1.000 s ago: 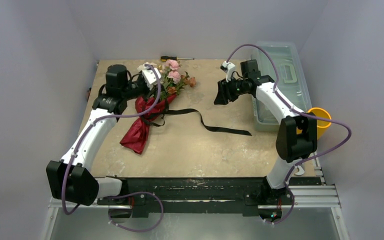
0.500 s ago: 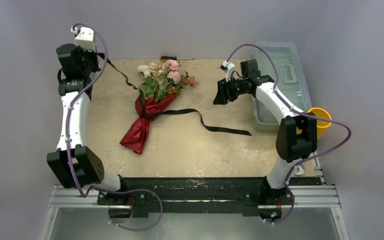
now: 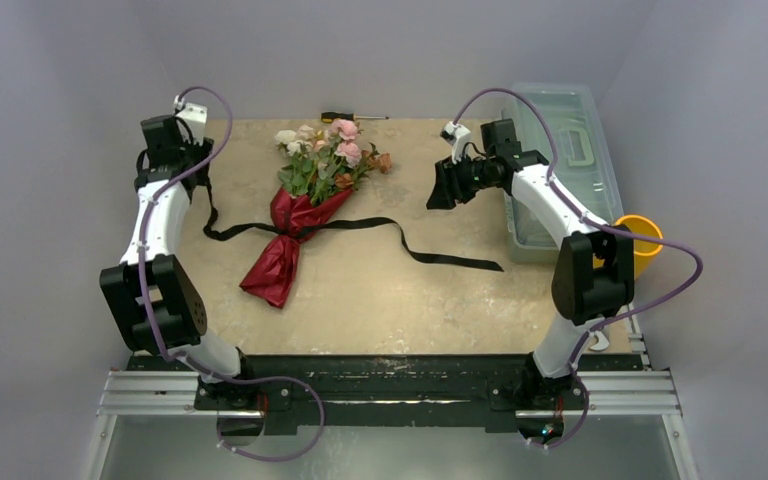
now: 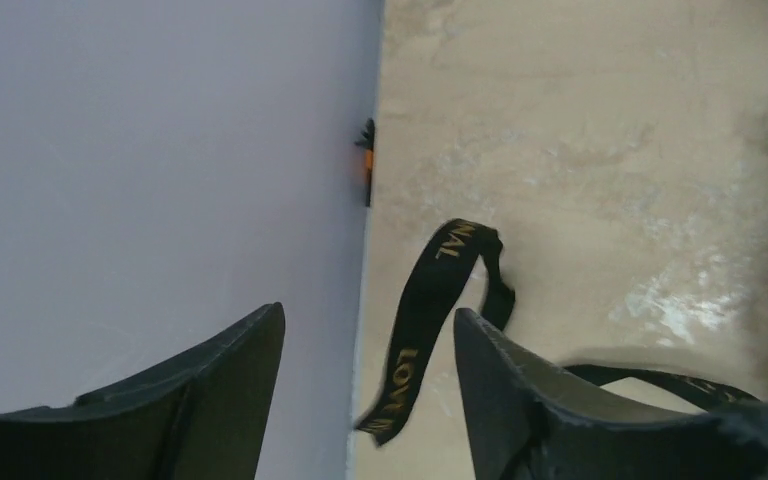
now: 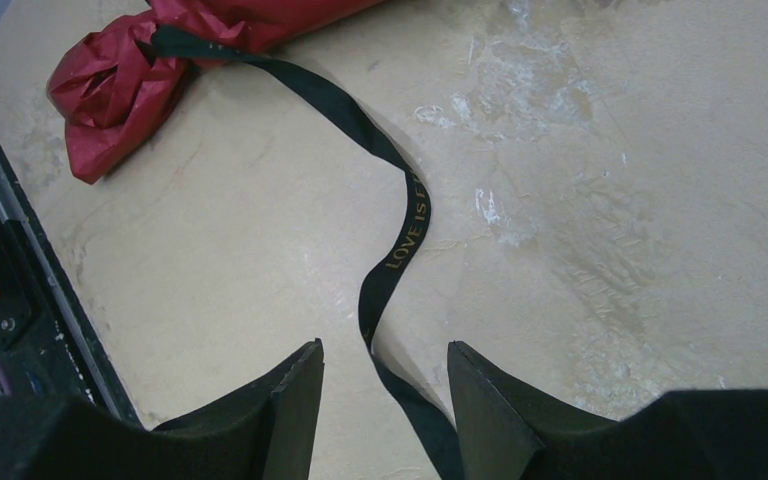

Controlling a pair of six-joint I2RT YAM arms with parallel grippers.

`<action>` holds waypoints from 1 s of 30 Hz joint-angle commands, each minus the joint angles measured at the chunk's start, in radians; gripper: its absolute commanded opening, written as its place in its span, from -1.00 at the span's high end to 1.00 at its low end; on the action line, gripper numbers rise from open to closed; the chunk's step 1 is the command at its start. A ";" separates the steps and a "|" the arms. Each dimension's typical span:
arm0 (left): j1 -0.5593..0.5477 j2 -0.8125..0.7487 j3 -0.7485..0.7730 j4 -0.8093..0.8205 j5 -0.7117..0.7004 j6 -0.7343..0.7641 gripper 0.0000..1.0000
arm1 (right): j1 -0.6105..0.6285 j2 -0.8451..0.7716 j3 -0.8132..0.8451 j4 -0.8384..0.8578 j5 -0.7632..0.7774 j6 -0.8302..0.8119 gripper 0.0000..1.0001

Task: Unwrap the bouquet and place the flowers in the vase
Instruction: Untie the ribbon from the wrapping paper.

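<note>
One tan, stone-patterned bench (image 3: 380, 290), enclosed by pale grey walls. Bouquet (image 3: 305, 200) lies left of centre, blooms toward the far wall, maroon wrap on. Left arm is raised at the bench edge left of the bouquet, left fingers (image 4: 230, 380) parted, gripping nothing. Right fingers (image 5: 290, 400) hover right of the bouquet, likewise released. Vase (image 3: 643, 240) is far right of the bouquet. Black ribbon (image 3: 400, 235) trails loose on both sides of the bouquet.

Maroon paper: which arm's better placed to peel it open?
Right, probably: the right pincer is open and faces the maroon paper. The left pincer, also open, hangs over the black ribbon end at the table edge, facing the wall.
</note>
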State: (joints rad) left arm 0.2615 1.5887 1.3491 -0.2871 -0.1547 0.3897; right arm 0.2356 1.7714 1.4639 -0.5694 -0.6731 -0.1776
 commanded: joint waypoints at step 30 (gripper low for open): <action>-0.453 -0.142 -0.485 -0.268 0.758 0.449 0.11 | 0.005 -0.083 -0.092 -0.012 -0.058 0.029 -0.05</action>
State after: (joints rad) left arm -0.1032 1.4906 0.9062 -0.7792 0.5285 0.9749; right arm 0.2356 1.7237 1.3891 -0.5831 -0.7006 -0.1722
